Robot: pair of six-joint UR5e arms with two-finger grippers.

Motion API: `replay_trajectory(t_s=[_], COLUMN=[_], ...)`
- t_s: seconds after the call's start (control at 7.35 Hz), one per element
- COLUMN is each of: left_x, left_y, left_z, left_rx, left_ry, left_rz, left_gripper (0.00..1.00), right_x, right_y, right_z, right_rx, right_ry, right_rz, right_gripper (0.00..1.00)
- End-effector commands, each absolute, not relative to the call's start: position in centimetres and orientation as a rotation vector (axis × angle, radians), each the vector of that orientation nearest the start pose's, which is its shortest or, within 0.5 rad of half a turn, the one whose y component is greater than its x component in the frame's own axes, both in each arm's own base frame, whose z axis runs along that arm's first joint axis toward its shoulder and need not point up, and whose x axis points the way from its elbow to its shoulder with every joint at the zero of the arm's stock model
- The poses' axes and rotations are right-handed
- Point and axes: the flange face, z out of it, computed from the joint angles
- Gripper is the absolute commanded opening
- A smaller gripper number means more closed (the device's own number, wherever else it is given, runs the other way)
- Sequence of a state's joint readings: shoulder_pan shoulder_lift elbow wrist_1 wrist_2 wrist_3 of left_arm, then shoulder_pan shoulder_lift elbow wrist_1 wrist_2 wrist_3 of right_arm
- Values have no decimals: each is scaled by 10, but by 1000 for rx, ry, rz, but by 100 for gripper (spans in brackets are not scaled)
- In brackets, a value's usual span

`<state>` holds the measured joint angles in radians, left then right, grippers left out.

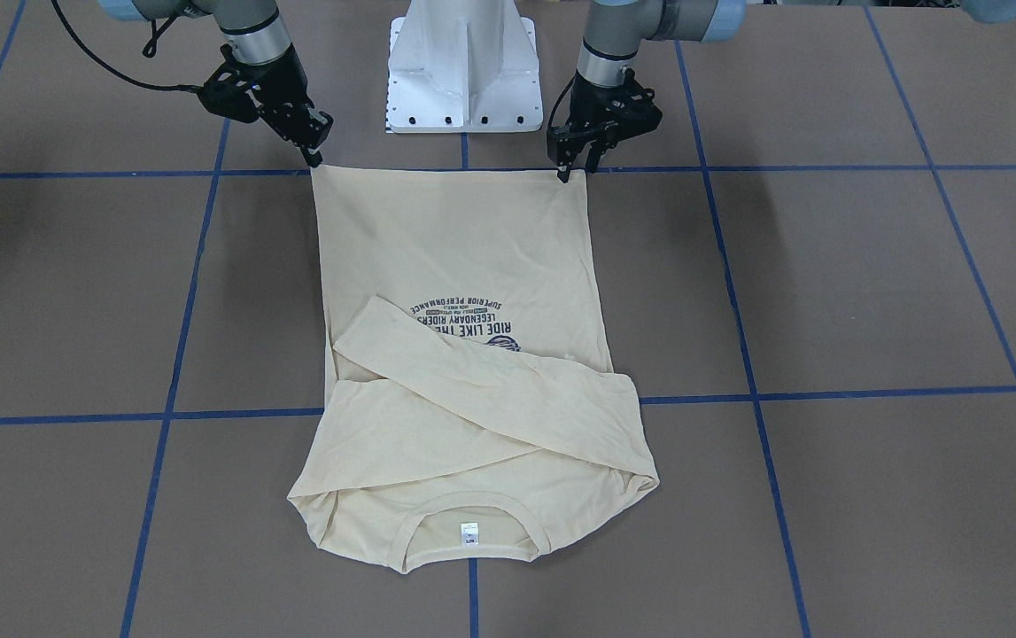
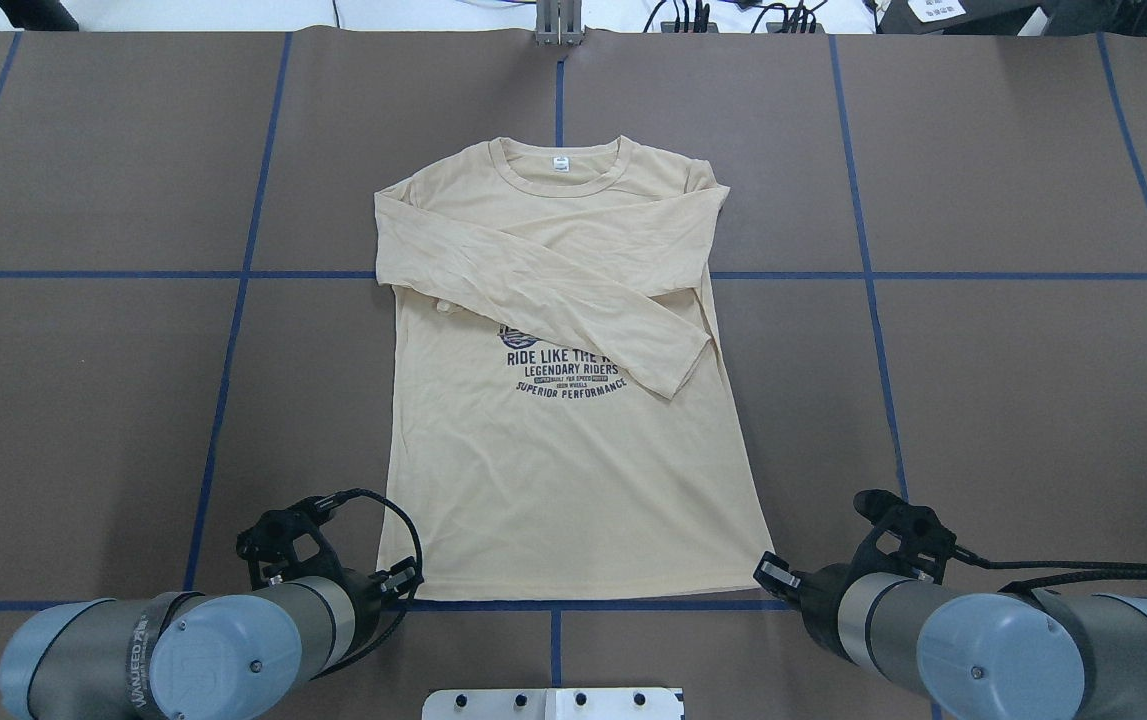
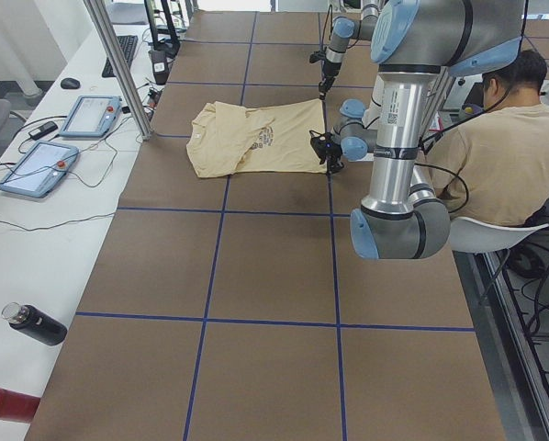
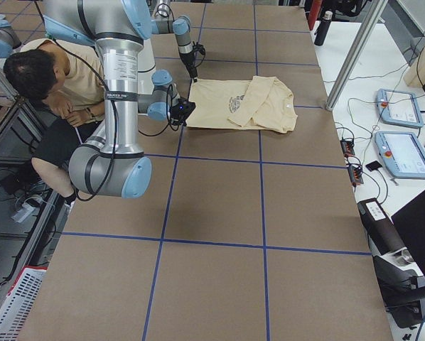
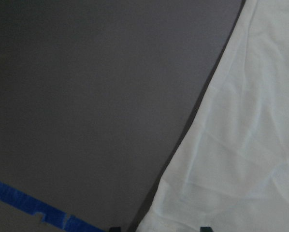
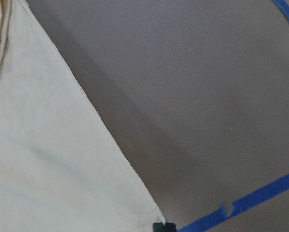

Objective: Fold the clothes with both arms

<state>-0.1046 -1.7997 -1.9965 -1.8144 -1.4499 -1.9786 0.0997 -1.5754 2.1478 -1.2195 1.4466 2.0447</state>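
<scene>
OK, item: T-shirt flat on the surface, print up, collar on the far side, hem nearest the robot, along the blue tape line.
sleeves: sleeves crossed over the chest, top one covering part of the print; probably tucked in so the body folds as a plain rectangle.
left pincer: at the hem's left corner, tips apart, straddling the fabric edge in the wrist view; not clamped.
right pincer: at the hem's right corner, tips together right on it; looks pinched on the cloth, contact partly hidden.
why there: one pincer per hem corner, likely to lift the hem evenly and carry it toward the collar.
step: corner grasp under way; body fold not yet done.
containers: black bottle standing on the white side surface, well apart from the shirt; contents hidden.
</scene>
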Motion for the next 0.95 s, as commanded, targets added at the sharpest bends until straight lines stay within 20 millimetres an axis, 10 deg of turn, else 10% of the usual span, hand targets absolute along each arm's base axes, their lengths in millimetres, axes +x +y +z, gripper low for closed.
replay_trajectory(t_s=[0.0,0.41,0.82], left_x=[526,489,479], left_y=[-203,-197,-173], left_z=[319,292,284], left_rx=[-25,-39,-75], left_ry=[919,991,1011], left_rz=[-533,-529,-483], left_gripper=[0,0,0], right_x=[-450,-447,-441], right_y=[-191,-190,-141], right_z=[355,342,325], right_rx=[-59,-68,-156], right_ry=[-942,-971,-996], right_rz=[589,587,540], right_gripper=[0,0,0])
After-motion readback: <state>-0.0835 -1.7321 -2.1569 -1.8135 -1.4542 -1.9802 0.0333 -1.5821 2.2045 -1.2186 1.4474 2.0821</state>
